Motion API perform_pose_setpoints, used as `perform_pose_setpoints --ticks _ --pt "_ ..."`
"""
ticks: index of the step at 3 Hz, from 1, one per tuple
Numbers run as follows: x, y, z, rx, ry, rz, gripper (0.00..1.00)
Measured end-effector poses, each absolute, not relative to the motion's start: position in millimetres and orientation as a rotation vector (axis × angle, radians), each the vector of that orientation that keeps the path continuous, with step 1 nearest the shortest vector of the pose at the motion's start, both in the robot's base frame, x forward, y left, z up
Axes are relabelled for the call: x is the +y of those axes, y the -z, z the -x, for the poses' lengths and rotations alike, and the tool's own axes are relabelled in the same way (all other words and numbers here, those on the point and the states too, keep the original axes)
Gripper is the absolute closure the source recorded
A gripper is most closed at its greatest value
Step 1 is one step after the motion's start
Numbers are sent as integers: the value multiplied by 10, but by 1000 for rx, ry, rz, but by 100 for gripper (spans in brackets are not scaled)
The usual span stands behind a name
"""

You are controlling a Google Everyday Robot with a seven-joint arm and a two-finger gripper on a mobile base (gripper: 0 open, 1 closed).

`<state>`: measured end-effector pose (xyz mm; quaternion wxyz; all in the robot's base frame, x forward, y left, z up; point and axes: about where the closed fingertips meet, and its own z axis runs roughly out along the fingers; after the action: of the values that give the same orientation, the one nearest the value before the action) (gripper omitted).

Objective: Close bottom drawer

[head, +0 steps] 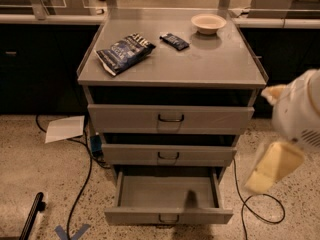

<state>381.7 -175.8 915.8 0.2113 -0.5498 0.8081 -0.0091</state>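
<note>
Speckled floor [30, 174]; bottom drawer [168, 216] open, gripper [270, 171] right, partly cut off.

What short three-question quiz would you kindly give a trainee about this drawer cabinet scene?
1. True or false: the bottom drawer is pulled open.
2. What stands on the cabinet top? A) bowl B) mug C) bottle
3. Where is the gripper?
Key: 1 true. 2 A. 3 At the picture's right edge, off the cabinet's side, not touching the bottom drawer.
</note>
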Motion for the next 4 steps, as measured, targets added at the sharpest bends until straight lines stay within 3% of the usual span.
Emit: perform_pose_setpoints --ticks 2,4 --pt "-1760 -9107 -3663 2217 58 1544 0" --pt "-1769 -7972 -3927 2116 -167 1497 0"
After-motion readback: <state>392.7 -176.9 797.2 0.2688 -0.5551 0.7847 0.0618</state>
